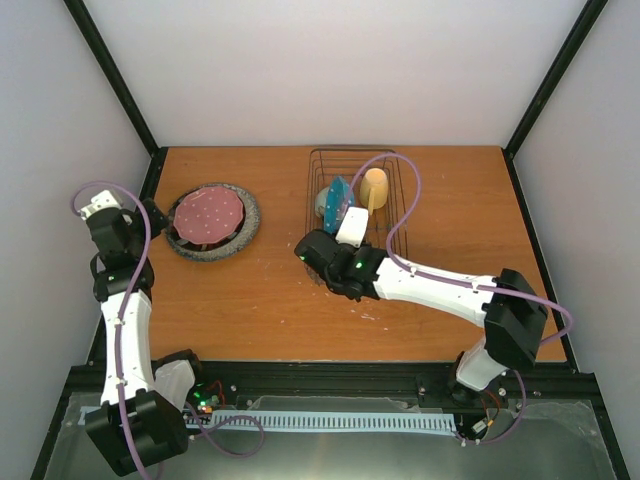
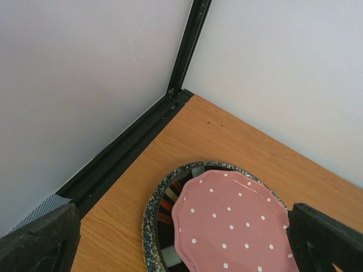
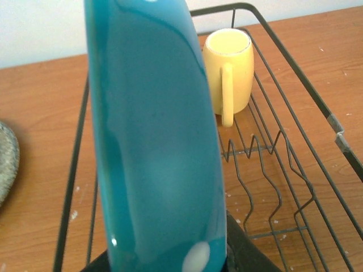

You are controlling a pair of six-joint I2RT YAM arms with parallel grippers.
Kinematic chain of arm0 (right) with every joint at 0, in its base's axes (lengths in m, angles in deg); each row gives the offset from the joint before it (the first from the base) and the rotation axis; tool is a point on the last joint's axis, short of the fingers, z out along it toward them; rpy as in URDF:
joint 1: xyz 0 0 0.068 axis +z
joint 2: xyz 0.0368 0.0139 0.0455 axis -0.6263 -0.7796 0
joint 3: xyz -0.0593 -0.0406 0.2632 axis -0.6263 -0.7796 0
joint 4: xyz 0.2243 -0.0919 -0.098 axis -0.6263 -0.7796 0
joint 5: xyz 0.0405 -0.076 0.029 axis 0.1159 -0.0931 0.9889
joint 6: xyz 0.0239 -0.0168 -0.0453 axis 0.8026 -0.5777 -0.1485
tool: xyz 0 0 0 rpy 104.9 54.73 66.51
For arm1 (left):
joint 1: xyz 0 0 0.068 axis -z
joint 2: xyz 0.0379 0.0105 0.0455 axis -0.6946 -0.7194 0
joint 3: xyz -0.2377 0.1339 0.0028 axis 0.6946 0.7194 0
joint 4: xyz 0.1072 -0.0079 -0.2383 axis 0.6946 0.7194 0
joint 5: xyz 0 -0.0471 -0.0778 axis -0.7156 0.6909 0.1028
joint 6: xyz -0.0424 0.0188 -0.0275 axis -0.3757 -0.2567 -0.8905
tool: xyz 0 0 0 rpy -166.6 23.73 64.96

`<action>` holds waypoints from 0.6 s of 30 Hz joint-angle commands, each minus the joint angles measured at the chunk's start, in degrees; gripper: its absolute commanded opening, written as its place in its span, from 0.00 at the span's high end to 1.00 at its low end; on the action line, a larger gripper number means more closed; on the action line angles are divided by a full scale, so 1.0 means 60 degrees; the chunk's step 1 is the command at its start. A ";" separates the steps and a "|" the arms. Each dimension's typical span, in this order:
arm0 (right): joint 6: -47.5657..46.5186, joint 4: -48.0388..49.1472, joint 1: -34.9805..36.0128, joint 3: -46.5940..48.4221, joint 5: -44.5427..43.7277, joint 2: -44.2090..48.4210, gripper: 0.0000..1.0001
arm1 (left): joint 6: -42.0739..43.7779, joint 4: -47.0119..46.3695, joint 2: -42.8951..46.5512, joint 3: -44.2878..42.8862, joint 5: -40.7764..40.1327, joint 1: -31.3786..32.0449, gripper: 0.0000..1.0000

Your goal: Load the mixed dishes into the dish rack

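Blue dotted plate [image 1: 338, 205] [image 3: 153, 141] stood on edge over the dish rack [image 1: 312, 180] [image 3: 295, 68], at the rack's near-left part. Whether its lower rim touched the slot wires: couldn't tell, hidden.

Right gripper [image 1: 335, 232] was clamped on the plate's near edge, with a dark finger [image 3: 244, 249] showing under it in the wrist view.

Yellow mug [image 1: 375, 187] [image 3: 228, 68] sat inside the rack at its far end, handle toward the arms, apart from the plate.

A pale rounded dish [image 1: 323, 203] was in the rack just left of the plate, mostly hidden.

Pink-red dotted plate [image 1: 208, 215] [image 2: 232, 226] lay flat on the grey speckled plate [image 1: 250, 215] [image 2: 148, 226], well left of the rack on the wooden table [image 1: 460, 200].

Left gripper [image 1: 165, 225] hung at the far-left side of that stack, well apart from the rack. Its fingers [image 2: 39, 243] were spread wide with nothing between them, and the stack's edge showed below.
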 commanded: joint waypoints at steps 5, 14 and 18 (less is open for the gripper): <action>0.0499 0.0311 0.0063 0.0520 -0.1044 -0.0246 0.97 | -0.0143 -0.0283 0.0053 -0.0007 0.0091 0.0030 0.00; 0.0406 0.0269 0.0111 0.0805 -0.0837 -0.0911 0.97 | -0.0075 -0.0385 -0.0030 0.0037 0.0671 0.0017 0.00; 0.0393 0.0080 0.0204 0.1049 -0.0843 -0.1321 0.97 | -0.0074 -0.0425 -0.0071 0.0049 0.0864 0.0024 0.00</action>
